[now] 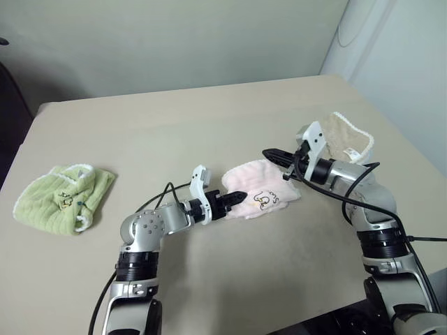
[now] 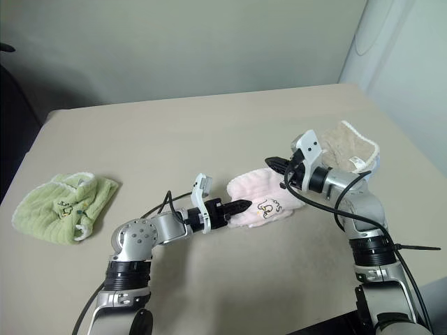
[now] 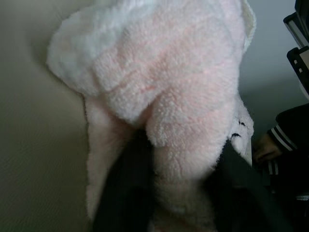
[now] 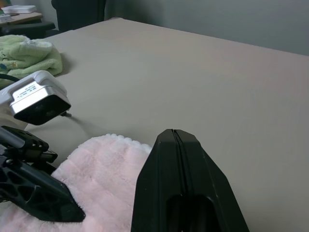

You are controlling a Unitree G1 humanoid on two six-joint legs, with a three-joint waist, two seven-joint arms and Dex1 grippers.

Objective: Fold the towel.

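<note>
A broad beige worktop fills the space in front of a plain pale wall, with a dark shape past its left edge. The pink towel lies bunched in the near middle of the worktop, its embroidered motif facing up. The left gripper pinches the towel's left edge, a fold of pink terry caught between its fingers. The right gripper, its fingers pressed together and holding nothing, hovers just over the towel's far side. A green towel sits near the left edge, and a tan towel lies toward the right edge.
</note>
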